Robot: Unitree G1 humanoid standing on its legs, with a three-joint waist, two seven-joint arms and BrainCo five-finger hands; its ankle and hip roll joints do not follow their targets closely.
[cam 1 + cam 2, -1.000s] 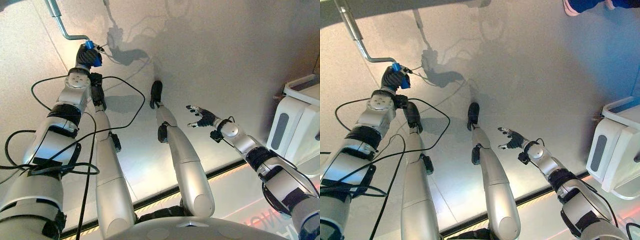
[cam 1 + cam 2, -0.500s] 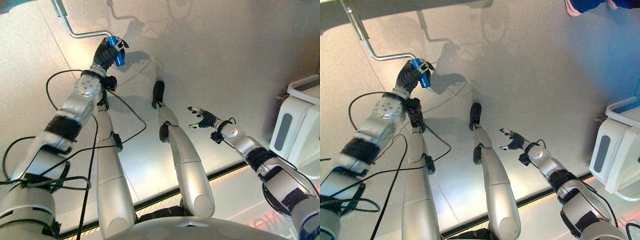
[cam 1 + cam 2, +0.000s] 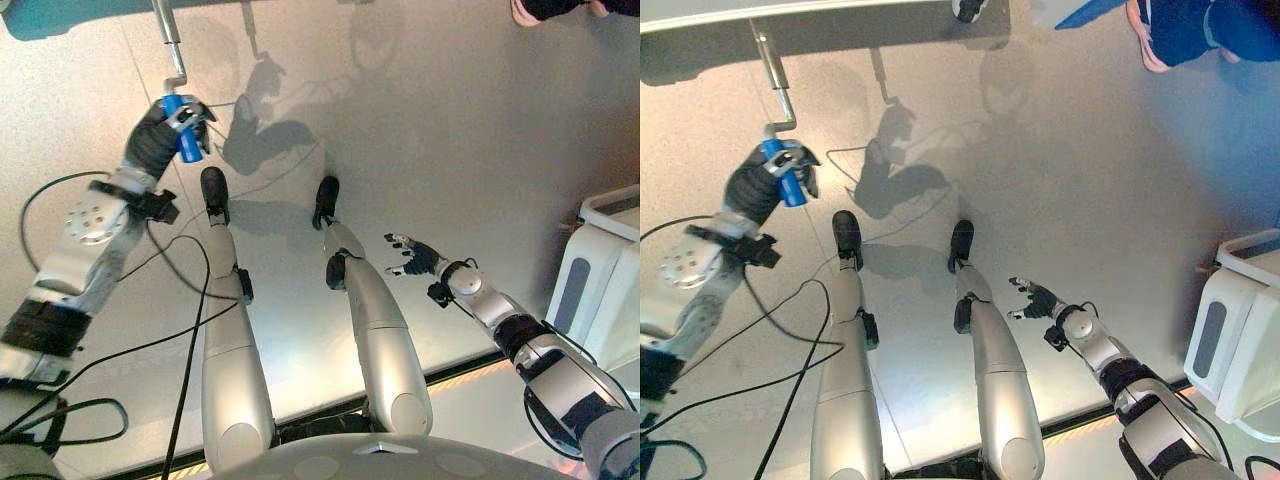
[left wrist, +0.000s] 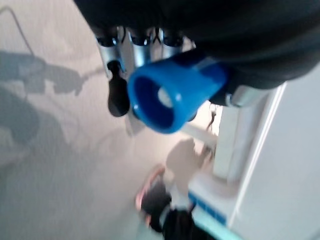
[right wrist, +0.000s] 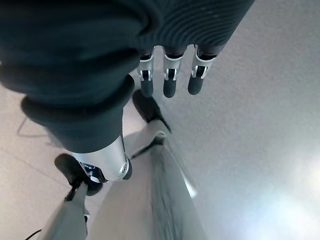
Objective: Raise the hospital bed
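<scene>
Since 1.0 s ago the crank has turned: its bent metal rod, which then ran sideways to the blue handle, now hangs nearly straight down from the bed edge, and the whole picture has shifted as well, so the camera has moved too. At far left, the left hand (image 3: 158,140) is curled round the blue crank handle (image 3: 177,122), fingers wrapped over the grip; the left wrist view shows the handle's open blue end (image 4: 167,96) with dark fingertips (image 4: 118,97) closed against it. Handle joins the metal crank rod (image 3: 776,85), which runs up to the underside of the hospital bed frame (image 3: 810,10) along the top edge of the right eye view. Grey floor (image 3: 1080,190) lies below everything. Further right, right hand (image 3: 1035,300) hangs in the air over the floor, well apart from the crank, fingers straight and loosely spread, holding nothing; right wrist view shows its fingers (image 5: 168,80) extended side by side. Top right: a person's shoe (image 3: 1155,35) with blue trouser leg. Far right: a white plastic unit (image 3: 1230,345) with a grey panel stands on the floor.
</scene>
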